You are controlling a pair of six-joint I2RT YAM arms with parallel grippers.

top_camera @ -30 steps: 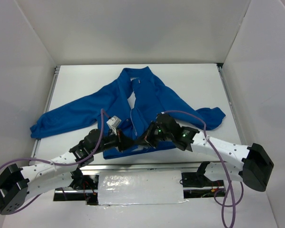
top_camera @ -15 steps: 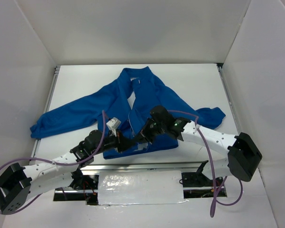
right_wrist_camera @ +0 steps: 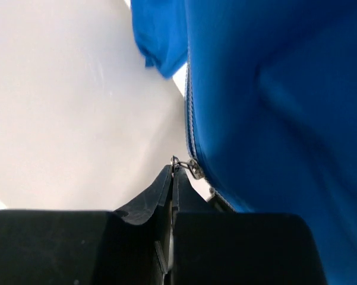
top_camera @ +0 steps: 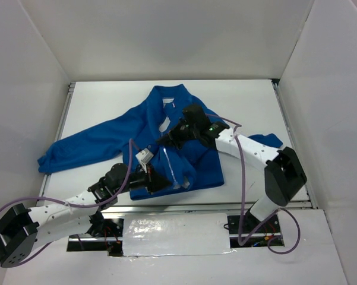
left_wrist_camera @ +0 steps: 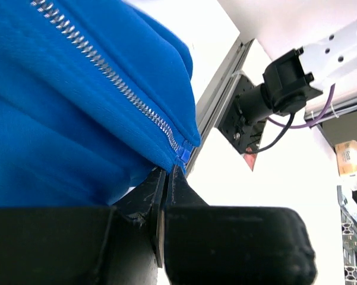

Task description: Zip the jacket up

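White walls on three sides, white desk in the middle, seen from above. Blue jacket flat on the desk, collar at the far end, bottom edge close to the arms. One sleeve stretched out toward the left side of the picture. Thin white zipper running up the middle of the front from the bottom edge. Front parted higher up, with a bit of white in the gap. Left pincer low down at the bottom edge of the jacket, just beside the zipper. Right pincer farther up the front, on the zipper line, well apart from the left one.

Next, from the left wrist. Lots of blue cloth up close, silver zipper teeth slanting across it. Left pincer pressed together, pinching the bottom corner of the jacket right where the zipper ends. Silver rail at the desk edge beyond, and a black block with a wire past it.

Last, from the right wrist. Pale wall on the left, blue jacket filling the right. Right pincer pressed together, pinching the little metal pull at the edge of the cloth. Zipper edge going straight up from there. Blue fold of cloth at the top, lying on the desk.
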